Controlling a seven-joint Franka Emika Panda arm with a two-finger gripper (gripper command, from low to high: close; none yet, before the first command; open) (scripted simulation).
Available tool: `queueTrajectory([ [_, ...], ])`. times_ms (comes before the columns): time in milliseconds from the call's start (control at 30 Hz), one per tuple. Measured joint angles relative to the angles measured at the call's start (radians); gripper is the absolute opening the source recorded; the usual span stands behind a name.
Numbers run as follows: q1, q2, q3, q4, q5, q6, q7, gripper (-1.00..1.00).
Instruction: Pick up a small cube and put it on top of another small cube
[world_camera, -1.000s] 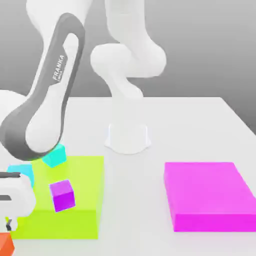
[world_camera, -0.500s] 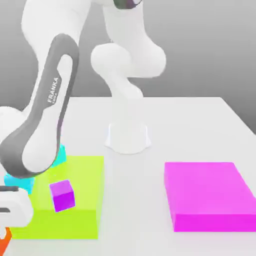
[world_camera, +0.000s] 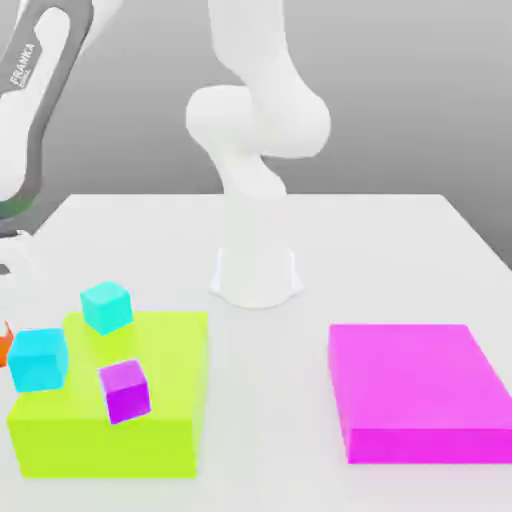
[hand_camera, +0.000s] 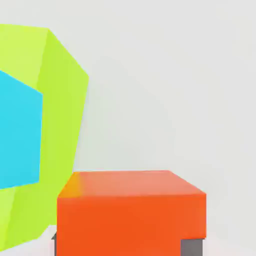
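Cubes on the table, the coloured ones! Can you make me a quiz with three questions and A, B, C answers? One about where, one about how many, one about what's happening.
1. Where does the purple cube sit?
A. on the lime-green slab
B. on the bare table
C. under the table

2. How many cyan cubes are there?
A. one
B. two
C. three

3. What is happening to the orange-red cube?
A. it lies flat on the table
B. it is stacked on the purple cube
C. it is gripped by the tool

Answers:
1. A: the exterior view shows lime green all around the purple cube's bottom.
2. B: a second one stands nearer the exterior view's left.
3. C: in the hand view, grey fingers press both its sides.
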Motion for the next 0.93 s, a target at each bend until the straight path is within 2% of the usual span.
queueTrajectory([
  [133, -0.028, -0.127, 0.005, -0.090, -0.042, -0.044, -0.202, -1.00],
  [233, -0.014, -0.229, 0.019, -0.150, -0.114, -0.073, -0.322, -1.00],
  [633, -0.030, -0.671, 0.139, -0.381, -0.551, -0.179, -0.678, -1.00],
  [700, -0.030, -0.664, 0.152, -0.405, -0.591, -0.140, -0.691, -1.00],
  [833, -0.023, -0.557, 0.136, -0.455, -0.610, 0.019, -0.697, -1.00],
  [867, -0.022, -0.539, 0.132, -0.462, -0.611, 0.045, -0.698, 1.00],
  [933, -0.022, -0.539, 0.132, -0.462, -0.611, 0.045, -0.698, 1.00],
])
